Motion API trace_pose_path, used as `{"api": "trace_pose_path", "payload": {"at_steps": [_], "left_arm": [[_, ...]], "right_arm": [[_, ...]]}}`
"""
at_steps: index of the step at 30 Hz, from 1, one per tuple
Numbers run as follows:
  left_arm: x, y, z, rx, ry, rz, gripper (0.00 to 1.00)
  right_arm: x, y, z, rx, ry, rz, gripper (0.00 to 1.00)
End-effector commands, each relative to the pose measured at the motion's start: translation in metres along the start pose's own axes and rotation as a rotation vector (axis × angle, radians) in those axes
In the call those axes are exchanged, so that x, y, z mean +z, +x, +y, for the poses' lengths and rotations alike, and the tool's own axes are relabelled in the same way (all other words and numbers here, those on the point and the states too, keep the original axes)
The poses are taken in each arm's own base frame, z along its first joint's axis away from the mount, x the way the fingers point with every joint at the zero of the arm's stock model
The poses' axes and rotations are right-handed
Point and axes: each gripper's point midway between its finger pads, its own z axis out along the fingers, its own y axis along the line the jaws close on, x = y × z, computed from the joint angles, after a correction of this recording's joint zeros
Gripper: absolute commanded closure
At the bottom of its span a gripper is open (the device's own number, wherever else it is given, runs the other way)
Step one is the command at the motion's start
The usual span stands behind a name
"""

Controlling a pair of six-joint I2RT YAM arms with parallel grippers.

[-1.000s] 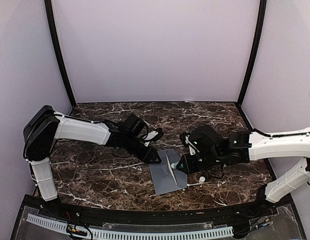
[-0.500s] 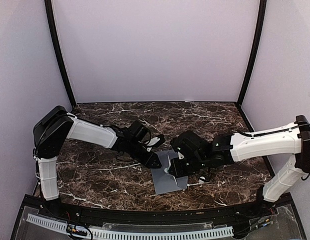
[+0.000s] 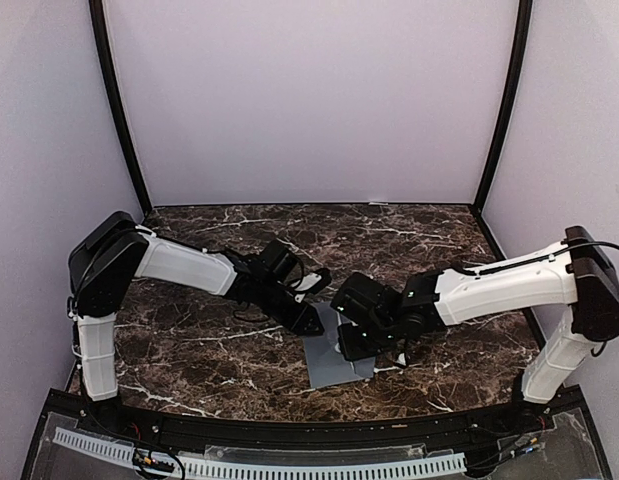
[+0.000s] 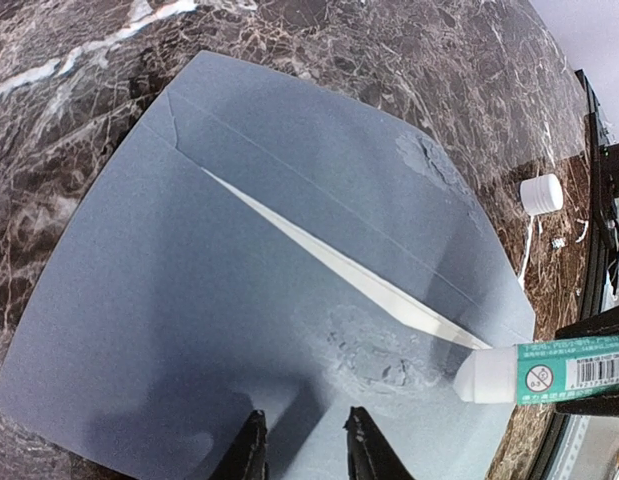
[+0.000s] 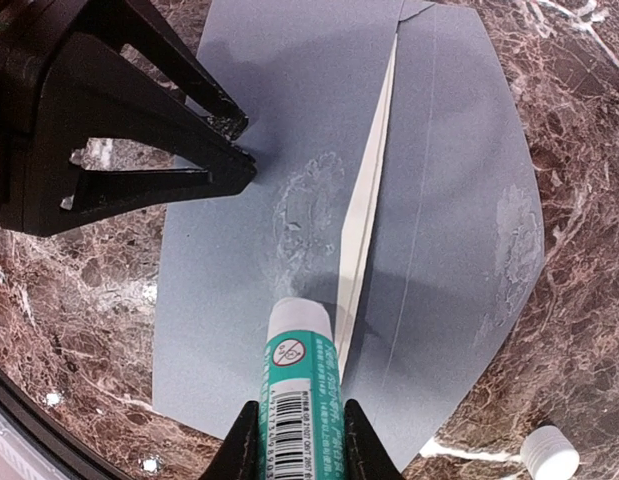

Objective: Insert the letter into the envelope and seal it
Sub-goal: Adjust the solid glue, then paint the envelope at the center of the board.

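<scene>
Right wrist: our right jaws pinch a glue stick (image 5: 301,390), tip on the envelope (image 5: 449,200) beside the letter (image 5: 369,200). Our left jaws, slightly spread, press the envelope.

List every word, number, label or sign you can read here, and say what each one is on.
Nothing can be quoted as readable text.
Label of the glue stick: a round sign with a slash; its inner symbol is too small to tell.
Barcode on the same label: digits too blurred to read.
Fine print along the label: unreadable.
The envelope and the white cap: no text.
</scene>
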Motion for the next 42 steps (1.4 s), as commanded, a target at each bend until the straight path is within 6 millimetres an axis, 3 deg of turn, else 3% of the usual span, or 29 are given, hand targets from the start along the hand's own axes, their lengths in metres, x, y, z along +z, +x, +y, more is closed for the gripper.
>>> {"api": "trace_pose_path", "payload": {"at_steps": [1, 25, 42], "left_arm": [[0.004, 0.016, 0.011, -0.017, -0.046, 0.068, 0.74], [0.005, 0.016, 0.004, -0.025, -0.005, 0.069, 0.76], [0.006, 0.018, 0.003, -0.022, 0.003, 0.074, 0.77]], "right_arm": [[-0.002, -0.012, 0.008, 0.007, 0.014, -0.038, 0.93], [0.025, -0.006, 0.001, -0.01, 0.098, -0.004, 0.94], [0.035, -0.013, -0.006, 0.002, 0.147, -0.029, 0.95]]}}
